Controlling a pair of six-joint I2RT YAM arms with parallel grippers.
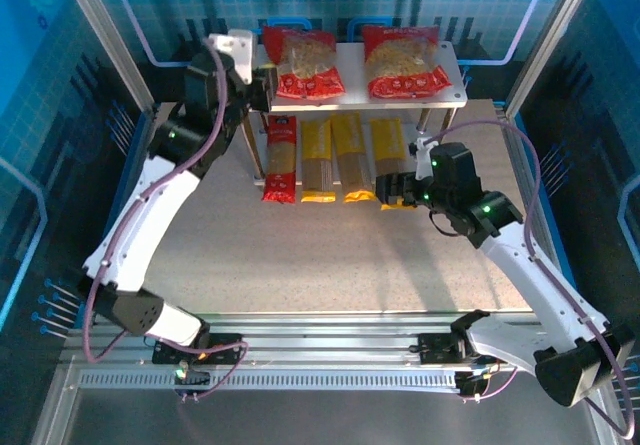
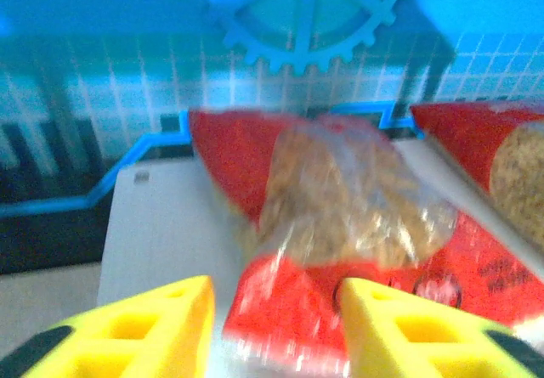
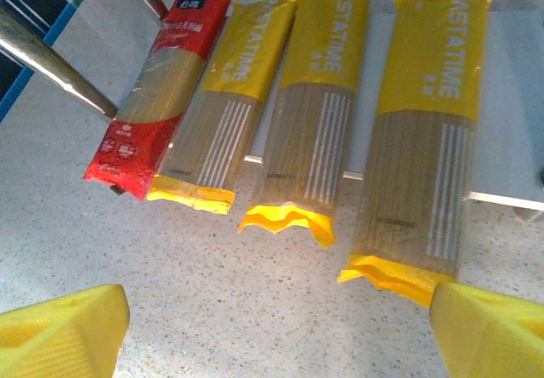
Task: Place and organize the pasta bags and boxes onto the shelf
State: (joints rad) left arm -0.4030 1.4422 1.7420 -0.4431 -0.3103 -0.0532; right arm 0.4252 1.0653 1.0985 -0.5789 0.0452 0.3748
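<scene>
Two red bags lie side by side on the shelf's top board: the left bag and the right bag. My left gripper hovers at the left bag's left edge. In the left wrist view its yellow fingers stand apart around the near red end of that bag, the left finger clear of it. On the lower board lie the pasta boxes: a red pack and three yellow packs. My right gripper is open, just in front of the rightmost yellow pack.
Thin metal shelf legs stand left of the red pack. The packs' near ends overhang the lower board onto the speckled table, which is free in front of the shelf. Aluminium frame posts flank the workspace.
</scene>
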